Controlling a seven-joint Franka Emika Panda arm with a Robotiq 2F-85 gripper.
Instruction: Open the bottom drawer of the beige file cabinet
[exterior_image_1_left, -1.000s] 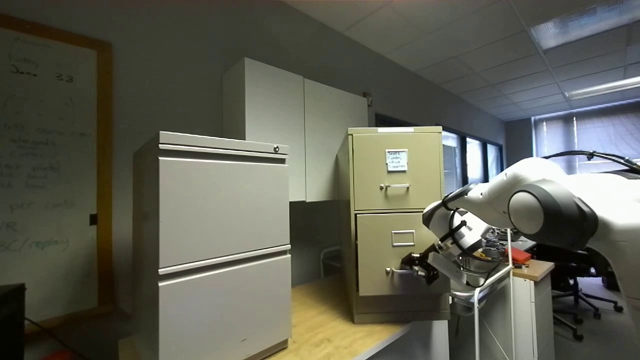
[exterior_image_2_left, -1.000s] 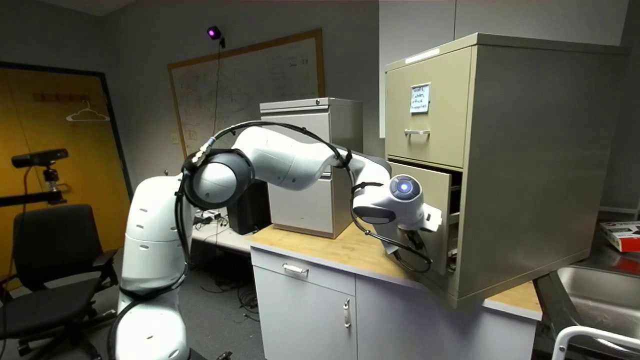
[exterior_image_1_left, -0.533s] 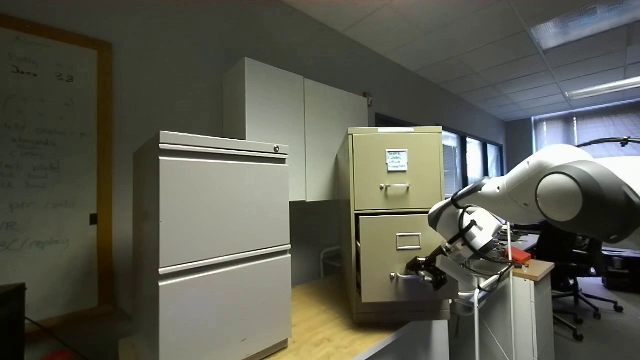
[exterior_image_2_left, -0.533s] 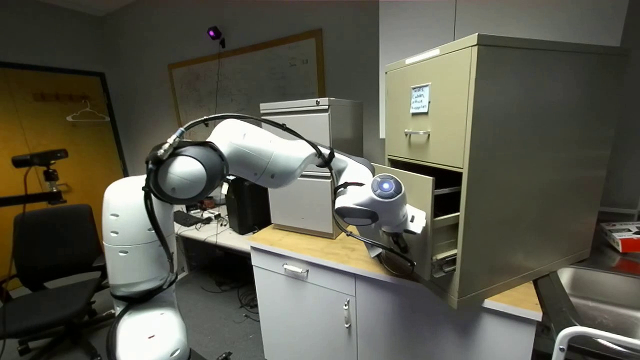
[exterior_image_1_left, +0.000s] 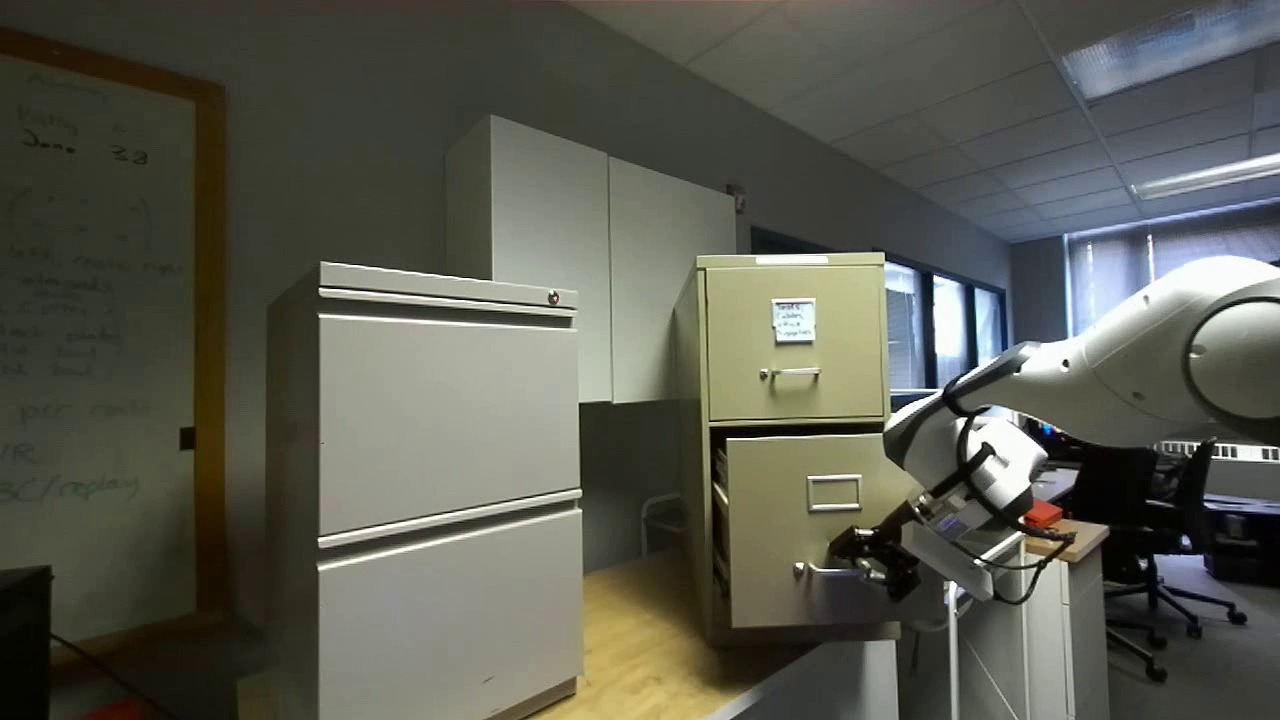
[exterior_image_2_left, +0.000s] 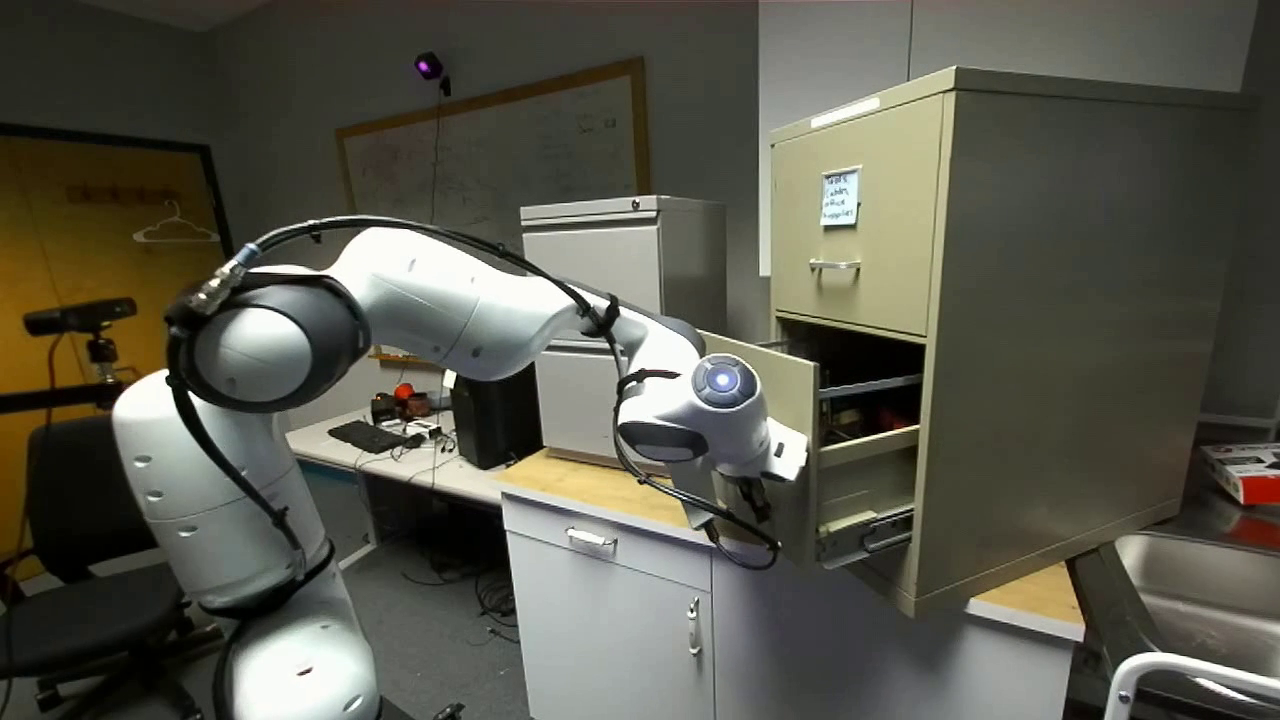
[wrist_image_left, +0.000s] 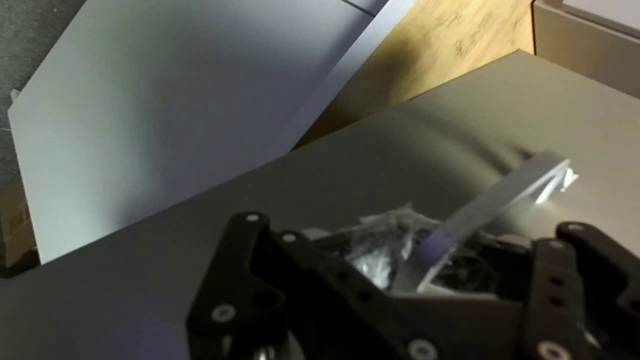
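The beige file cabinet (exterior_image_1_left: 735, 330) shows in both exterior views, with white paper on its upper front; its side (exterior_image_2_left: 1080, 330) faces the camera in an exterior view. The bottom drawer (exterior_image_1_left: 765, 520) is pulled well out, and its side wall (exterior_image_2_left: 865, 485) and slide rail show. Its silver handle (exterior_image_1_left: 825, 571) crosses between my fingers. My gripper (exterior_image_1_left: 880, 568) is at the handle's end in an exterior view. In the wrist view my gripper (wrist_image_left: 430, 245) is shut on the handle (wrist_image_left: 500, 195), with tape-wrapped fingertips on both sides; the handle's near end is hidden.
A wider grey cabinet (exterior_image_1_left: 450, 430) stands beside the beige one on a wooden counter (exterior_image_1_left: 640, 620). A white rail frame (exterior_image_1_left: 952, 650) stands close by my arm. A metal sink (exterior_image_2_left: 1200, 590) is beside the beige cabinet. Pale cupboards (exterior_image_1_left: 550, 250) hang on the wall.
The bottom drawer has slid farther out of the cabinet. My arm has moved back with it, gripper still at the handle. More of the drawer's side and inside shows.
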